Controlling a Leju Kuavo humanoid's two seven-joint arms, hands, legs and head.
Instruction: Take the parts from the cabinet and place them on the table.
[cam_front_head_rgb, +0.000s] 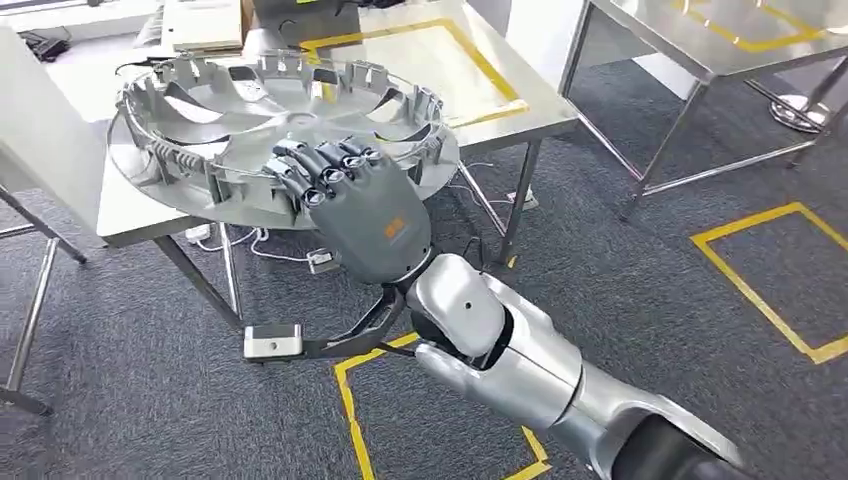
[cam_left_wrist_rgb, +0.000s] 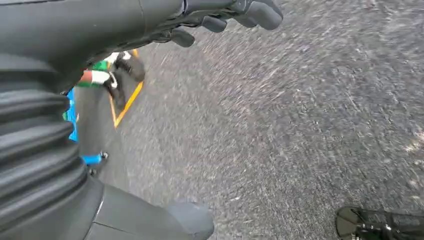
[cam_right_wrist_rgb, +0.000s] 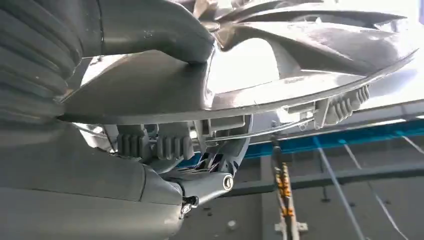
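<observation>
- We see our right robot hand grasping the near rim of the silver wheel cover, fingers curled over its edge.
- The wheel cover is held up above the desk, its near side overhanging the desk's front edge.
- Our left robot hand hangs above grey carpet, fingers loosely curled, holding nothing.
</observation>
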